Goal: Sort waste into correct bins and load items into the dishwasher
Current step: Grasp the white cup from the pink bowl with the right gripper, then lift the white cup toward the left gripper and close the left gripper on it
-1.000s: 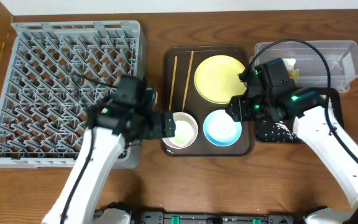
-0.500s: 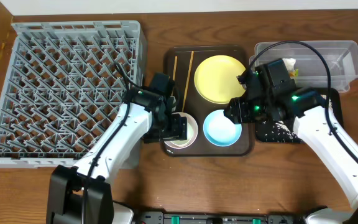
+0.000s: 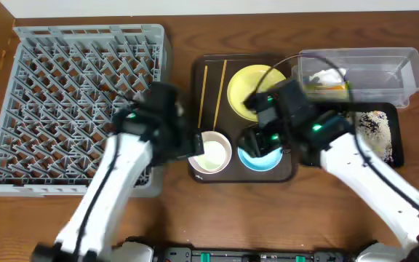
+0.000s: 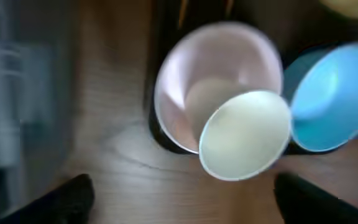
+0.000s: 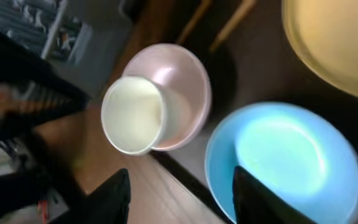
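**Figure: 2 arms over the brown tray, dishes not yet loaded**

The brown tray (image 3: pixel 197 69) sits at the middle of the desk (image 3: pixel 173 211) and serves as reference. On the tray: 2 chopsticks (image 3: pixel 204 94) along its left side, a yellow plate (image 3: pixel 240 84) at its far end, a white bowl (image 4: pixel 179 87) at its near-left corner and a blue bowl (image 5: pixel 284 155) at its near-right corner. A small white cup (image 4: pixel 244 134) lies tilted inside the white bowl. Left of the tray stands the grey dish rack (image 3: pixel 86 30), with no dishes in it. Right of the tray, the clear tub (image 3: pixel 406 54) holds a white tissue (image 3: pixel 324 73) and a green-and-yellow wrapper (image 3: pixel 326 87); the black tray (image 3: pixel 391 149) nearer the front carries rice scraps (image 3: pixel 373 124). The left pincer (image 4: pixel 185 199) hangs by the tray's near-left corner, its jaws wide and holding nothing. The right pincer (image 5: pixel 182 199) hangs over the blue bowl, jaws apart, gripping nothing.
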{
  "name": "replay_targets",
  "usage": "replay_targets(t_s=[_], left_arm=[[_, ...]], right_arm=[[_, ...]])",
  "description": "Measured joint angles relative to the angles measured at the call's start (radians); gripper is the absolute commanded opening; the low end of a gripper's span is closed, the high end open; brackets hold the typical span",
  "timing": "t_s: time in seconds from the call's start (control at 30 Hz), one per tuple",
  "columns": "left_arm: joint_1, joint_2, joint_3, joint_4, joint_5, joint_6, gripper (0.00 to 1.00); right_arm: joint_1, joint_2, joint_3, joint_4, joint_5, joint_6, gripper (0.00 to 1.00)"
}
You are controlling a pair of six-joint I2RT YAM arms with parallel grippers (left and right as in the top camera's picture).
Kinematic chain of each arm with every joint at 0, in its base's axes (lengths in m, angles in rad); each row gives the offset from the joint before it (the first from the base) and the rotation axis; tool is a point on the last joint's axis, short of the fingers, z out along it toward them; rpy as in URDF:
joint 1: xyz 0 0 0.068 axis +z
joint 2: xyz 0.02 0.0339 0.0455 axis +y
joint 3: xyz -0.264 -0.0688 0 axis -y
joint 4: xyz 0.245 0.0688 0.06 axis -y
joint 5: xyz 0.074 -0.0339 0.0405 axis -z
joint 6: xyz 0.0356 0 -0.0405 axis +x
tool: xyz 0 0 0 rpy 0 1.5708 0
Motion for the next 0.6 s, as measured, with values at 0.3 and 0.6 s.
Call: replay_targets(t_s=[0.3, 0.6], left_arm=[[0.124, -0.292, 0.011, -0.067, -0.004, -0.008, 0.93], [0.125, -0.337, 0.011, -0.069, -0.026, -0.022, 0.97]], right_arm=[[0.148, 0.243, 0.002, 0.191, 0.256, 0.076, 0.29], [0.146, 0.318, 0.002, 0.240, 0.207, 0.108, 0.01]])
